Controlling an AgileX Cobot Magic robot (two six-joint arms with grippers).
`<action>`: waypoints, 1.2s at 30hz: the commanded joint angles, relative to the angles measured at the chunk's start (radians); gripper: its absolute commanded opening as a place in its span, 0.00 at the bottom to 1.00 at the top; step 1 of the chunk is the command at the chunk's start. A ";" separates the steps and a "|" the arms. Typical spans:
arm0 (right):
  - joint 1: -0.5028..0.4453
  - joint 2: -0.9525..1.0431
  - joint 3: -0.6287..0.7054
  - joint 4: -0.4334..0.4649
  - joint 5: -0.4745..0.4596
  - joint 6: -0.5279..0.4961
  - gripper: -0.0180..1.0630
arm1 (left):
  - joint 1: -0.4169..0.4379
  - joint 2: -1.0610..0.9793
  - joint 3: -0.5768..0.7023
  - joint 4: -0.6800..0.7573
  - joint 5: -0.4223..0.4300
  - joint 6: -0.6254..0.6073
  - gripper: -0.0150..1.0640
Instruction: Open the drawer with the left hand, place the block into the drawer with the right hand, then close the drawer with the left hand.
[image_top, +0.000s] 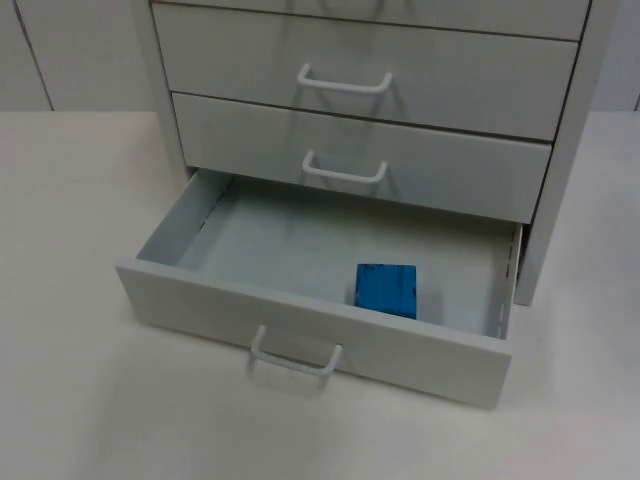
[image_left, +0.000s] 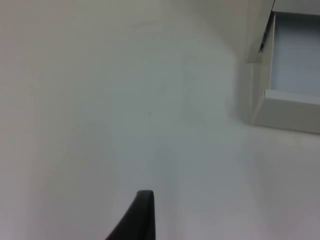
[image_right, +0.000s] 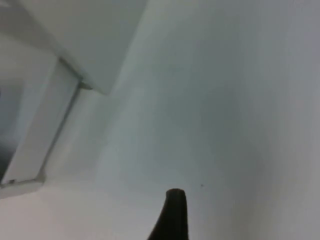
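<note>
The handle (image_top: 295, 357) is sitting nearest, on the front of the open drawer (image_top: 180, 295), which is standing pulled out over the counter (image_top: 80, 400). The block (image_top: 387, 288) is lying inside, just behind the front panel, toward the right. By my reading, closing is what is remaining. The left claw (image_left: 142, 220) is hovering over bare counter beside the drawer's corner; the right claw (image_right: 172, 215) is waiting off the cabinet's (image_top: 570, 150) side. I cannot tell how wide either claw is standing. A square push on the front, centred at the handle, should be keeping the drawer from skewing.
</note>
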 joint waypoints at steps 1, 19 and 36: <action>0.040 -0.017 0.001 -0.003 0.004 -0.004 0.67 | 0.002 -0.006 0.002 0.008 0.000 0.000 0.97; 0.058 -0.260 0.001 -0.029 0.066 0.045 0.67 | 0.002 0.015 -0.015 -0.178 -0.024 0.140 0.46; 0.058 -0.364 0.010 -0.087 0.083 0.045 0.67 | 0.002 0.317 -0.051 -0.598 -0.052 0.836 0.01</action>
